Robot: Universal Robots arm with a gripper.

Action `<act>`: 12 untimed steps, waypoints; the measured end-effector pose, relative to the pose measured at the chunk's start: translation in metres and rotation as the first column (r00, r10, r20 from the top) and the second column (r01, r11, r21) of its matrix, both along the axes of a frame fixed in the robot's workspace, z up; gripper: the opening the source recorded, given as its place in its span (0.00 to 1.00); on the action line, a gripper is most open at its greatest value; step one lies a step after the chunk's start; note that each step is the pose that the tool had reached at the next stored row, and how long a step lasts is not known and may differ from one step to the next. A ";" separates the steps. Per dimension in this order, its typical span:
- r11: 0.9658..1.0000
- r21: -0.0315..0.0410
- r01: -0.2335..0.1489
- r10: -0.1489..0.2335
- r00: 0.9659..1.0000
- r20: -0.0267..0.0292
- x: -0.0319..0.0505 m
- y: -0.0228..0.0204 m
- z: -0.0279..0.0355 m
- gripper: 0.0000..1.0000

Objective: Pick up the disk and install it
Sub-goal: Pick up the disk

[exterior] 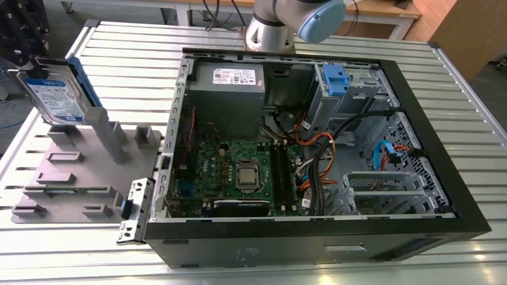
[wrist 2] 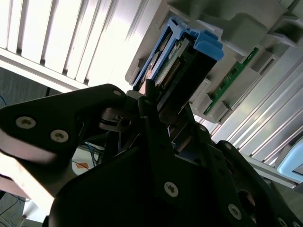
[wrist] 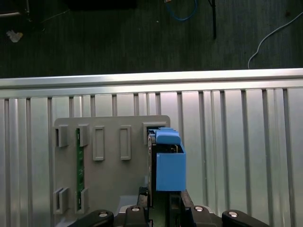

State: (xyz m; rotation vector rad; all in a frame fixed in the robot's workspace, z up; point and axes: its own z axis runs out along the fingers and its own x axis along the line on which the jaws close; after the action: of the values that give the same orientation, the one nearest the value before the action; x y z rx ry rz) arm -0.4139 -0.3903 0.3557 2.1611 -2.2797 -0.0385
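The disk (exterior: 56, 95) is held in my gripper above the grey holder block (exterior: 75, 178), at the exterior view's left beside the open computer case (exterior: 317, 237). It is a silver slab with a white-and-blue label and blue side rails. In both wrist views my gripper (wrist: 163, 201) (wrist 2: 170, 125) is right at the disk (wrist: 168, 163) (wrist 2: 187, 61), with its black body filling the near part of the picture. The disk is out of the holder (wrist: 111, 184) (wrist 2: 236, 33). Where the gripper meets the disk is hidden.
Inside the case are a motherboard (exterior: 237, 169), a grey power-supply box (exterior: 230, 80), a drive cage with a blue latch (exterior: 336, 80) and loose cables (exterior: 333, 154). A green strip (wrist: 80, 163) sits in a holder slot. All of this stands on a ribbed metal table (exterior: 127, 53); the arm's base (exterior: 273, 29) is behind the case.
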 end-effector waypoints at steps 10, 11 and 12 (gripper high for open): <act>1.000 0.000 0.000 0.000 1.000 0.000 0.0000 0.0000 0.0144 0.35; 1.000 0.000 0.000 0.000 1.000 0.000 0.0000 0.0000 0.0158 0.35; 1.000 0.000 0.000 0.000 1.000 0.000 0.0000 0.0000 0.0174 0.35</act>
State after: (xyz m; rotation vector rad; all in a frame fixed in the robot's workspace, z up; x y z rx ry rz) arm -0.4139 -0.3903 0.3731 2.1611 -2.2797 -0.0385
